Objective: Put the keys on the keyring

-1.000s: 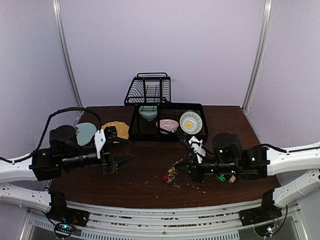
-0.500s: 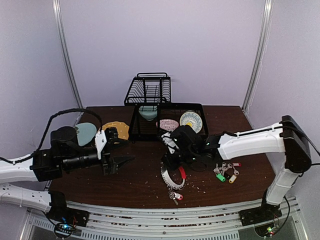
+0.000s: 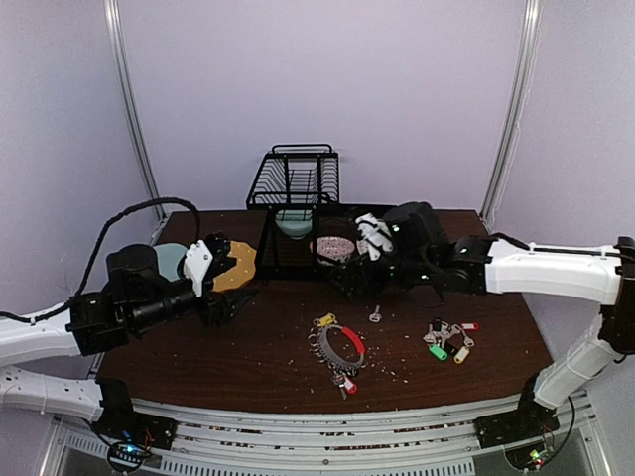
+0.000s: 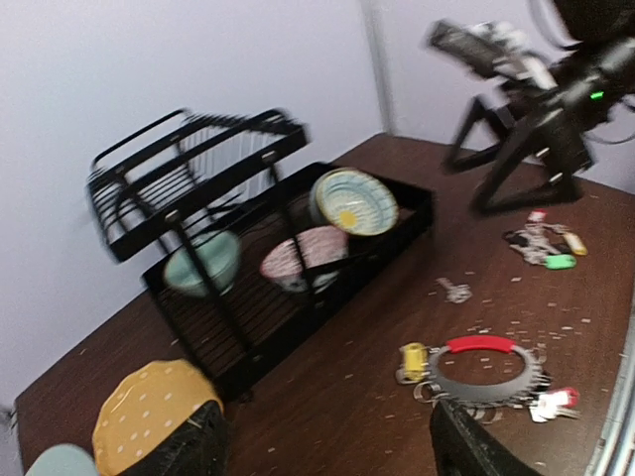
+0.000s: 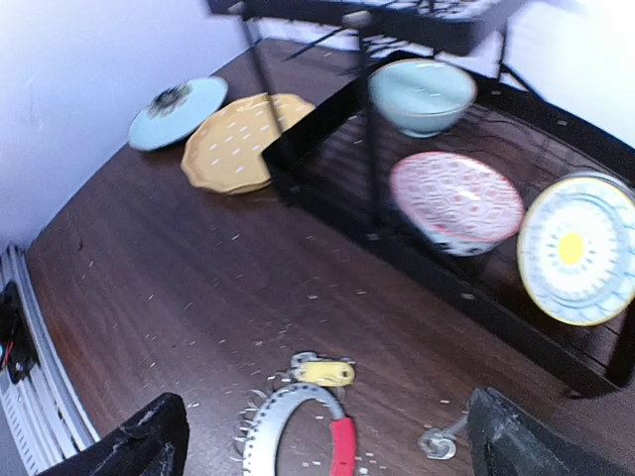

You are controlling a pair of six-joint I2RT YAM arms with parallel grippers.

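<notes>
Keyring (image 3: 340,345) looks stiff, its keys (image 3: 337,368) loose; your left end effector (image 3: 238,302) and right end effector (image 3: 362,281) gape empty, so pinch the red sleeve (image 3: 355,343)

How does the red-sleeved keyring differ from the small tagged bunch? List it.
Size: the keyring is a wide open hoop; the bunch is a smaller, tight heap.
Colour: the keyring has one red arc and a fringe of silver keys; the bunch shows green and yellow tags.
Both lie on the table.
</notes>
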